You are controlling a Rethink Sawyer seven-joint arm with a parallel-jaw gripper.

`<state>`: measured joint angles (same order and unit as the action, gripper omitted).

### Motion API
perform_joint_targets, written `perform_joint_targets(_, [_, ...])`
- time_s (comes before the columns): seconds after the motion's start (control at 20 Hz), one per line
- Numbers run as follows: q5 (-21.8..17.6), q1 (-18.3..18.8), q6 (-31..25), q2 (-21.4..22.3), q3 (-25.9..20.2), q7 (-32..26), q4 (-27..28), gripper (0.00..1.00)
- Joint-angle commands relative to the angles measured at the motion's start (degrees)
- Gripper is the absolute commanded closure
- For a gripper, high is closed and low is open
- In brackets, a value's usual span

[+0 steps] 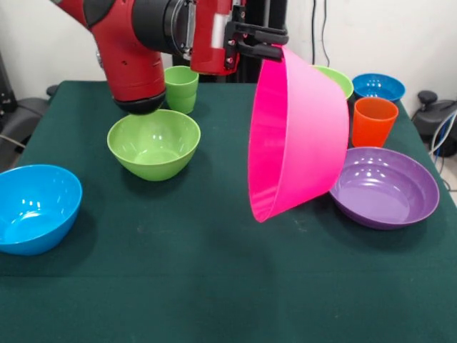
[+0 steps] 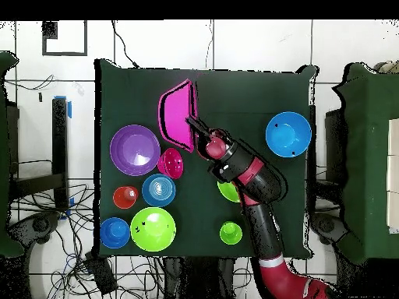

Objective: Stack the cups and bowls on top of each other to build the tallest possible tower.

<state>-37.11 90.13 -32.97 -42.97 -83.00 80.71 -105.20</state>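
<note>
- Pink bowl (image 1: 296,136) hangs tipped on its side above the green table (image 1: 214,286), pinched by its upper rim in the black gripper (image 1: 275,44), whose fingers are closed on that rim; the bowl's mouth faces 9 o'clock in the front view.
- Seen from the front, the red and black arm (image 1: 136,43) comes in from 11 o'clock and partly covers the light green cup (image 1: 181,88).
- At 3 o'clock of the held bowl, just beside its lower wall, sits the wide purple bowl (image 1: 385,187); the two overlap in the front view, and contact cannot be told.
- Behind them stand the orange cup (image 1: 373,120), a lime green bowl (image 1: 337,78) mostly hidden by the pink one, and a blue bowl (image 1: 378,87) at 1 o'clock.
- At 9 o'clock, well apart, rests a second lime green bowl (image 1: 153,143), and farther out at 8 o'clock another blue bowl (image 1: 36,207).
- From overhead, a small red-pink bowl (image 2: 171,163) lies touching the purple bowl's rim, with a third blue bowl (image 2: 158,189) just beside it.
</note>
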Motion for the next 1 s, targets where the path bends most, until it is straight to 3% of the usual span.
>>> perform_joint_targets(0.05, [4.52,-0.67,-8.23,-3.09,5.52,-21.17,6.95,1.0])
perform_joint_targets(1.0, [10.13,-1.51,-14.94,-7.48,4.59,-26.31,8.83,1.0])
